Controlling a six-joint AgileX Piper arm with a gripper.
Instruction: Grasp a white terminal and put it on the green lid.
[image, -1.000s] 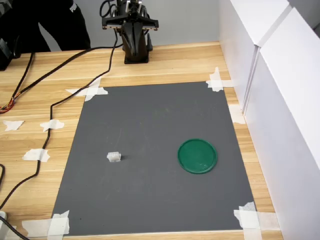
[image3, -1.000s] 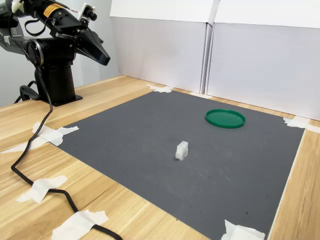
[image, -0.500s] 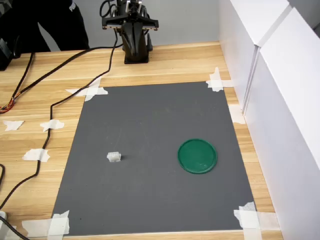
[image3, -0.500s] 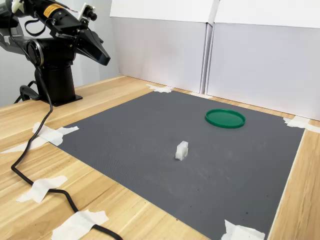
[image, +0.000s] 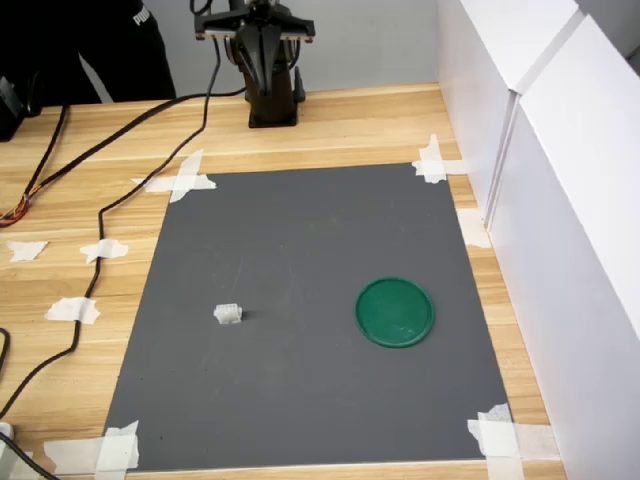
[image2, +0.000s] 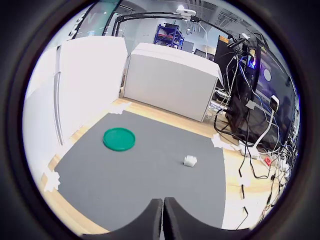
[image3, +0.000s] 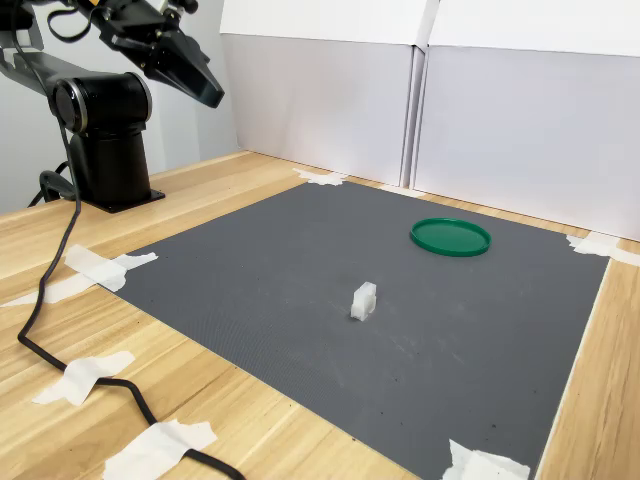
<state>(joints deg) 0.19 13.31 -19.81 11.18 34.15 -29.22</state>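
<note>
White terminal sits alone on the dark mat, toward the first exterior view's left, and the green lid lies well apart from it toward the first exterior view's right. Both rest flat on the mat; nothing touches either.

And here's the worry: that little block is tiny and ridged, so a descent that comes in off-centre could nudge it away or tip it instead of straddling it. Pinch it by a corner and it may well squirt out from between the fingers. The black cable trailing across the wooden table lies beside the mat's edge, near enough that a low sweep might snag it. The white panels stand just beyond the lid, so a wide carry could brush them.

Now the gripper: it hangs high near the arm's base, far from the block, and in the wrist view its two dark fingertips meet with only a hairline seam between them. Clenched, then, and holding nothing, touching nothing. It would have to spread before any grasp is possible.
</note>
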